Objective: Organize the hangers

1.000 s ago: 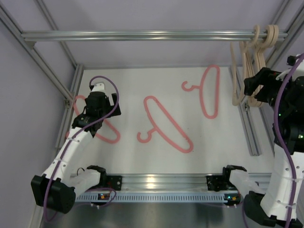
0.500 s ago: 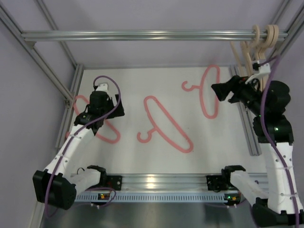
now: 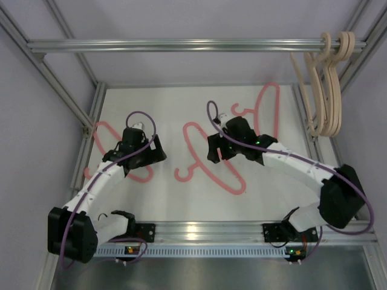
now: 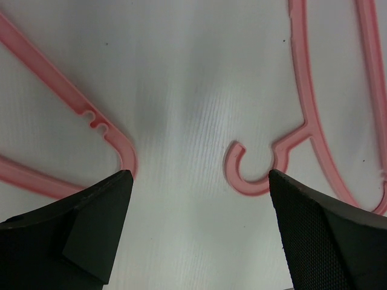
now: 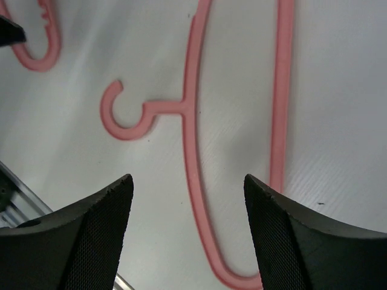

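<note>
Three pink hangers lie flat on the white table: a left one [image 3: 100, 136], a middle one [image 3: 232, 179] and a right one [image 3: 269, 124]. Several beige hangers [image 3: 324, 90] hang from the rail [image 3: 181, 45] at the back right. My right gripper [image 3: 213, 152] hovers open over the middle hanger [image 5: 192, 151], whose long side runs between the fingers [image 5: 97, 235]; it grips nothing. My left gripper [image 3: 158, 151] is open above bare table between the left hanger [image 4: 63, 90] and the middle hanger's hook [image 4: 248, 176]. In the top view the left arm covers part of the left hanger.
Aluminium frame posts [image 3: 91, 115] border the table on the left and right [image 3: 317, 163]. A metal bar [image 3: 205, 228] runs along the near edge by the arm bases. The right wrist view shows that near rail [image 5: 18, 199] at its lower left.
My right arm has swung down from the beige hangers at the rail and now sits over the middle pink hanger. My left gripper has shifted a little right and nearer.
</note>
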### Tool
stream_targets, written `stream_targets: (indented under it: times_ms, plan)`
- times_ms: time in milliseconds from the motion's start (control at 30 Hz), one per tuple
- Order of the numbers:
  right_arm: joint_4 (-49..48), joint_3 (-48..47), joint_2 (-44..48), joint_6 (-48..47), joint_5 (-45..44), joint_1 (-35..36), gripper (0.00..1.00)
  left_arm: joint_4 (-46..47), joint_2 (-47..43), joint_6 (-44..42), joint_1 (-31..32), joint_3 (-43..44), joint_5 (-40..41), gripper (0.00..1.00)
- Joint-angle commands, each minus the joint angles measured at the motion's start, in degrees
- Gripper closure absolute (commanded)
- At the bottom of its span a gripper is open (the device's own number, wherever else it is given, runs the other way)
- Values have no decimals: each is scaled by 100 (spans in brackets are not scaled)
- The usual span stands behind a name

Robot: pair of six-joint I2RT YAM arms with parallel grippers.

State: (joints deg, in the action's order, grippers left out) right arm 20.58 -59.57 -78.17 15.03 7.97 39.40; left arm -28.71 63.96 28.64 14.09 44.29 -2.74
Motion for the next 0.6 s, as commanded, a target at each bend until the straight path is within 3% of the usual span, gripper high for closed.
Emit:
stream_targets:
  times_ms: [0, 433, 567]
  plan:
    - [-274, 95, -889, -79, -375, 454, 30, 120, -200, 361, 33, -306, -112, 2]
    - [218, -608, -2817, 0, -1350, 1412, 41, 744, -77, 897, 164, -984, -394, 2]
    - [376, -705, -3107, 44, -1421, 1501, 57, 814, -77, 1002, 182, -1054, -350, 2]
